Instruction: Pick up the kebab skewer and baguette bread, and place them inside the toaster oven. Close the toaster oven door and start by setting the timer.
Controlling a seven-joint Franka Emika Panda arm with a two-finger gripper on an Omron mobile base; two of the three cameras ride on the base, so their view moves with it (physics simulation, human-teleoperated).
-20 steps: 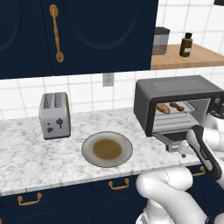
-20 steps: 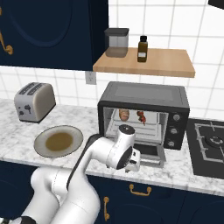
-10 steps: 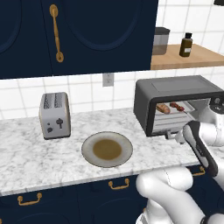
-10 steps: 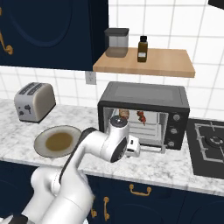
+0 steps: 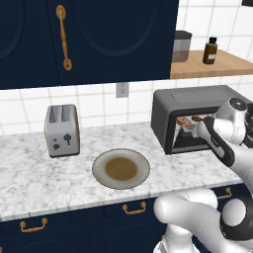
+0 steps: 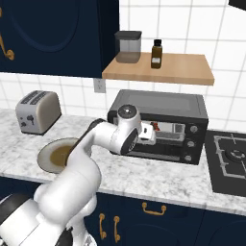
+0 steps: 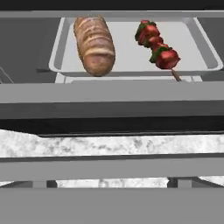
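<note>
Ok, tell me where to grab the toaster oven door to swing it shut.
Best the horizontal bar handle, mid-length, from the front, jaws above and below. It stands off the toaster oven door on two posts, so there is likely room behind it.

Both base views look forward and down over the tabletop [image 5: 29, 178] from behind the arm, left and right, sharing the oven [image 6: 158, 126]. The hand view peers closely into the oven [image 7: 109, 94].
</note>
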